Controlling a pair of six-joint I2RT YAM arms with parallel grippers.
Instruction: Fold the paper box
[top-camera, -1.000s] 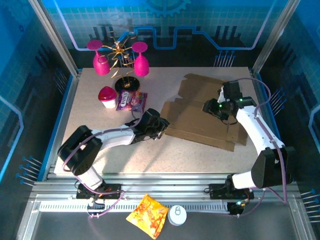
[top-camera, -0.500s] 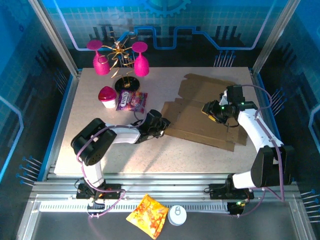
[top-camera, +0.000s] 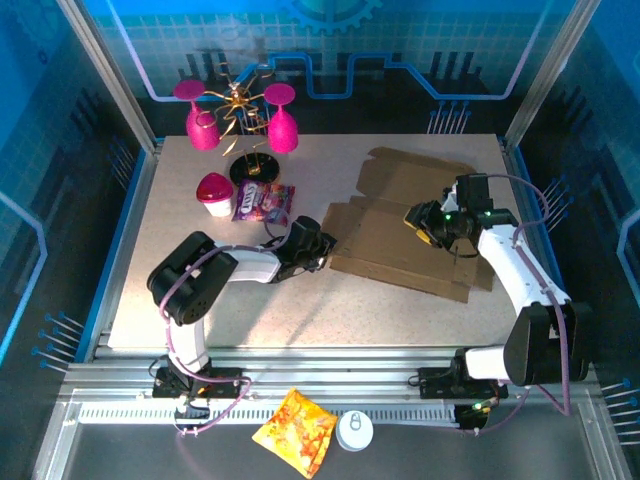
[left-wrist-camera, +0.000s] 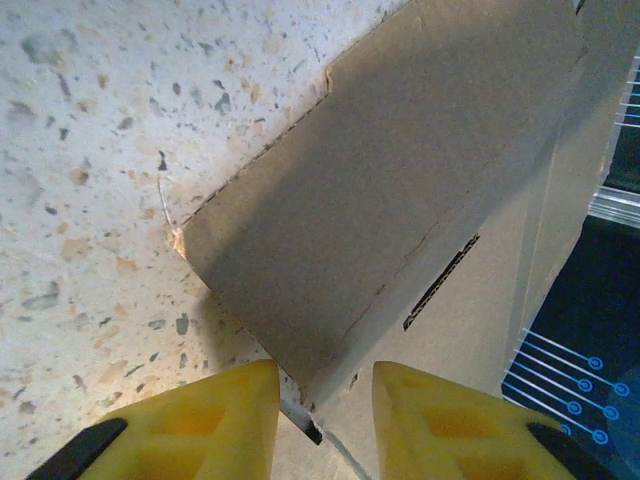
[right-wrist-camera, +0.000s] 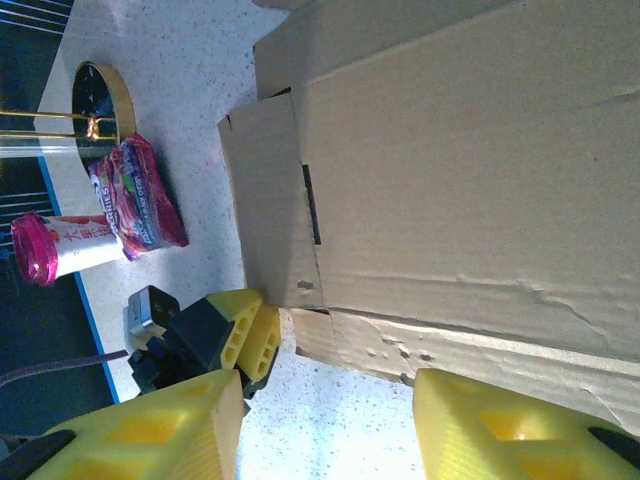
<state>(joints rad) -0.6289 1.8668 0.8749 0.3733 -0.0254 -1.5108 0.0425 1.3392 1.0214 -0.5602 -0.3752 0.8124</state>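
Observation:
The paper box (top-camera: 400, 240) lies unfolded and flat on the right half of the table, plain brown cardboard. My left gripper (top-camera: 322, 248) lies low at its left edge. In the left wrist view the yellow fingers (left-wrist-camera: 200, 420) straddle a corner of the side flap (left-wrist-camera: 400, 180), with a narrow gap left beside the cardboard edge; the left gripper (left-wrist-camera: 325, 375) is open. My right gripper (top-camera: 420, 222) hovers open over the middle of the box. The right wrist view looks between the right gripper's (right-wrist-camera: 328, 385) fingers onto the box (right-wrist-camera: 470, 150) and the left gripper (right-wrist-camera: 245, 335) at the flap's corner.
A purple snack packet (top-camera: 263, 202) and a pink-lidded cup (top-camera: 215, 195) sit left of the box, with a gold stand holding pink glasses (top-camera: 240, 110) behind them. An orange snack bag (top-camera: 295, 430) and a white round lid (top-camera: 354, 430) lie on the rail below the table's near edge.
My left gripper has come down onto the flap's corner, its elbow drawing in and its jaws narrowing. The right gripper has shifted slightly over the box.

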